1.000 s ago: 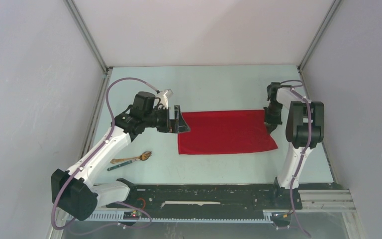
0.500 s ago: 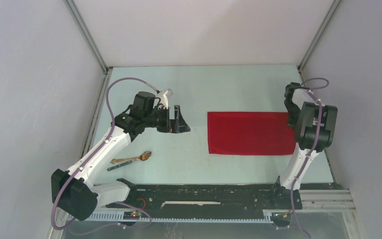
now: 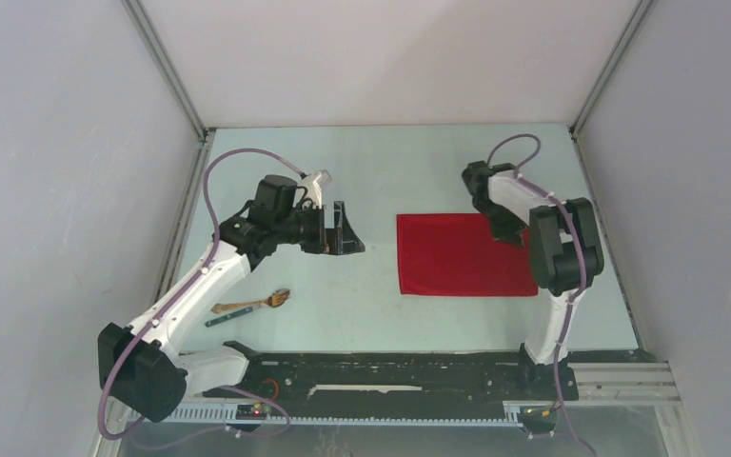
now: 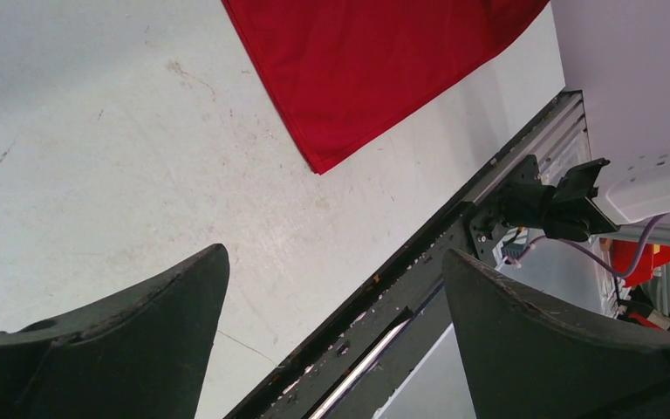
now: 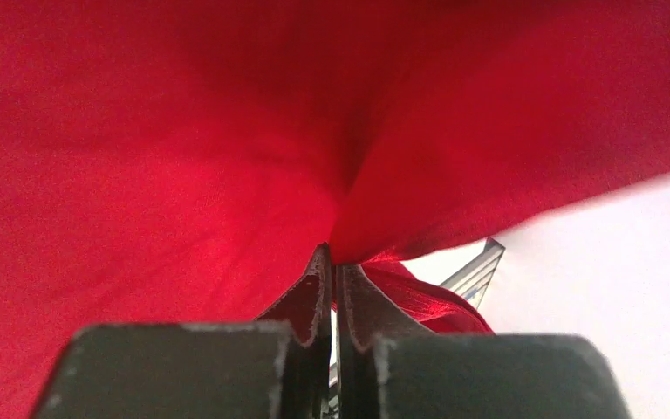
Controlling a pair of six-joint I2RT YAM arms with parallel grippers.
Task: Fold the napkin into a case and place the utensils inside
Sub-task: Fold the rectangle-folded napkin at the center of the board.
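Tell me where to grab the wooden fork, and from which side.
Take the small light-brown wooden fork at its neck, behind the wider head, straight down from above, jaws across its narrow width. It lies flat, and the thin dark teal stick lies close along its handle, so the head end likely gives more room.

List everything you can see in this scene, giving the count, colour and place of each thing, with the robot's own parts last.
napkin: one, bright red, left part flat on the table, right end lifted, right of centre
fork: one, light-brown wood, near left of the table
stick: one, dark teal, beside the fork on its near side
table: one, pale blue-green, between grey walls
rail: one, black, along the near edge
left claw: one, black, open and empty, left of the napkin
right claw: one, black, shut on the napkin
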